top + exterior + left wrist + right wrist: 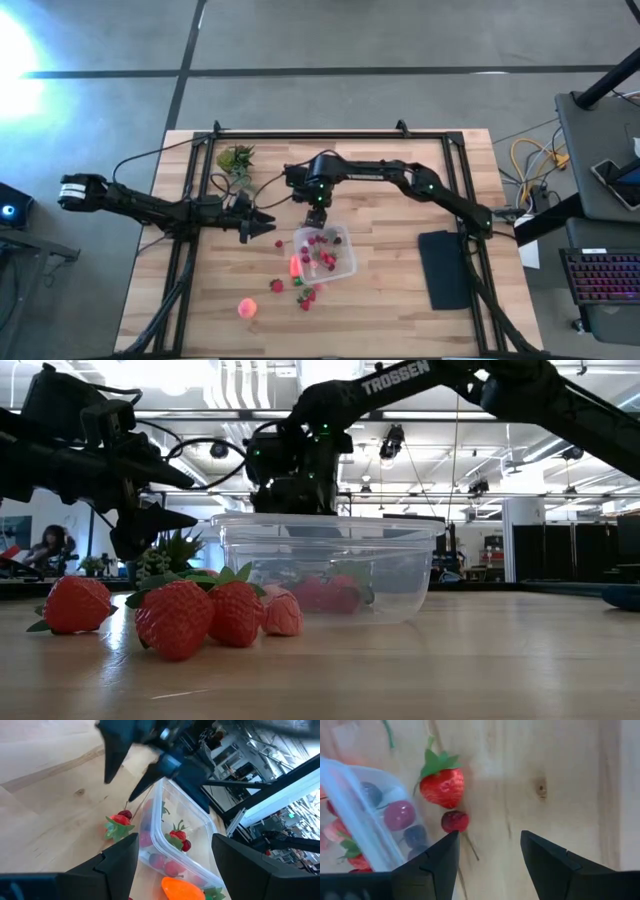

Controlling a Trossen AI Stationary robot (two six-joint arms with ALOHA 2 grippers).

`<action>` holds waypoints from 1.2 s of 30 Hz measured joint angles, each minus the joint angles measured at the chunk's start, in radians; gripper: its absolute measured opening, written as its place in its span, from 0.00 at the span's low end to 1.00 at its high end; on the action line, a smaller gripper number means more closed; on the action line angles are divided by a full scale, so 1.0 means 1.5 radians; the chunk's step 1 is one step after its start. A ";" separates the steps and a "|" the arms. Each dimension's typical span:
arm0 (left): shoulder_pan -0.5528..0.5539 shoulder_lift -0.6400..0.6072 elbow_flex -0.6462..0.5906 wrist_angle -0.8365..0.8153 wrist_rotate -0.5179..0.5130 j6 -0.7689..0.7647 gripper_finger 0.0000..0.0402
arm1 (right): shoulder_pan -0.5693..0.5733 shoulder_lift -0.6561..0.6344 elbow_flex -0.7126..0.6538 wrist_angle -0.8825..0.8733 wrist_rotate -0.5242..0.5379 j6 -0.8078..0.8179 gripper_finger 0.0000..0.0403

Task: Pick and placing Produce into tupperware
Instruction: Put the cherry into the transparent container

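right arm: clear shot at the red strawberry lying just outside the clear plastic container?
Probably yes. The right gripper hangs part open, short of the red strawberry, which lies on bare wood beside a small dark red cherry. The clear plastic container wall sits close alongside and may crowd one finger.

The light butcher-block wooden table (390, 300) carries a clear square plastic tupperware (341, 262) just below the right gripper (316, 215). Loose red strawberries (307, 296) lie beyond it, with a round orange-pink fruit (247, 308) farther off. A green leafy clump (237, 159) sits above the left gripper (268, 227), and a flat black rectangular pad (446, 269) lies well right of the right gripper.
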State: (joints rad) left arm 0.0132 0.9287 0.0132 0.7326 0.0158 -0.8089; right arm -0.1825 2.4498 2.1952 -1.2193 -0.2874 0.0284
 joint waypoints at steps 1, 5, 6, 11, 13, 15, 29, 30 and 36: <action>0.000 0.000 0.000 0.000 0.000 0.000 0.59 | 0.001 0.004 0.000 0.000 0.000 0.000 0.50; 0.000 0.000 0.000 0.000 0.000 0.000 0.59 | 0.005 0.009 0.001 0.005 0.000 -0.002 0.50; 0.000 0.000 0.000 0.000 0.000 0.000 0.59 | 0.007 0.011 0.001 0.005 0.000 -0.002 0.50; 0.000 0.000 0.000 0.000 -0.001 0.000 0.59 | 0.017 0.012 0.001 0.011 0.018 0.003 0.50; 0.000 0.000 0.000 0.000 -0.001 0.001 0.59 | 0.026 0.012 0.001 0.012 0.036 0.002 0.50; 0.000 0.000 0.000 0.000 -0.001 0.001 0.59 | 0.034 0.012 0.001 0.015 0.040 0.000 0.50; 0.000 0.000 0.000 0.000 -0.001 0.001 0.59 | 0.046 0.012 0.000 0.024 0.093 0.083 0.50; 0.000 0.000 0.000 0.000 -0.001 0.001 0.59 | 0.046 0.012 0.000 0.023 0.090 0.090 0.50; 0.000 0.000 0.000 0.000 -0.002 0.001 0.59 | 0.046 0.012 -0.002 0.011 0.085 0.174 0.50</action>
State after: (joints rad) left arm 0.0131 0.9291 0.0132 0.7330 0.0128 -0.8078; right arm -0.1131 2.4683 2.1922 -1.2033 -0.1600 0.2900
